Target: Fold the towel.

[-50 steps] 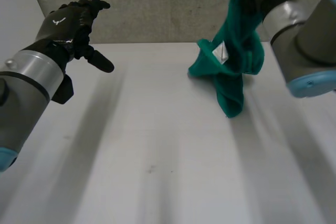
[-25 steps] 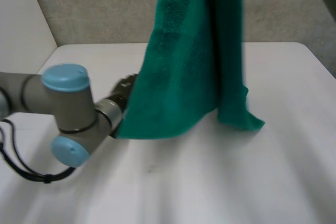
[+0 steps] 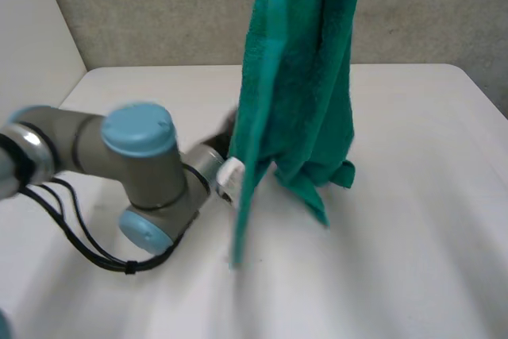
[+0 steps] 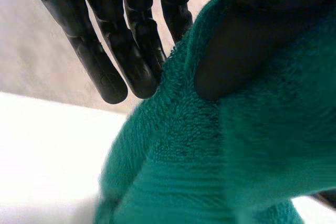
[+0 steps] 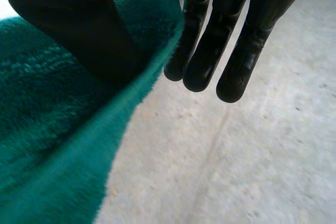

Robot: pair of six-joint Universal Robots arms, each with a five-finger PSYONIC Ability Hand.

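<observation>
The green towel (image 3: 298, 85) hangs in long folds from above, and its lowest tips brush the white table (image 3: 413, 260). My left arm (image 3: 135, 164) reaches in low from the left. Its hand (image 3: 225, 137) is mostly behind the towel's lower left edge, by a white tag (image 3: 230, 174). In the left wrist view the left hand's thumb (image 4: 236, 45) presses the towel (image 4: 220, 156) edge against straight fingers (image 4: 126, 51). In the right wrist view my right hand's thumb (image 5: 68, 30) pinches an upper edge of the towel (image 5: 47, 145) against its fingers (image 5: 220, 40).
A grey textured wall (image 3: 143, 13) rises behind the table's far edge. The table's left corner (image 3: 83, 77) and right corner (image 3: 468, 77) lie at the back. The left arm's elbow sits low over the table's front left.
The right hand lifted the towel off the table until it hung. The left arm swung in from the far left, and its hand closed on the towel's lower left edge.
</observation>
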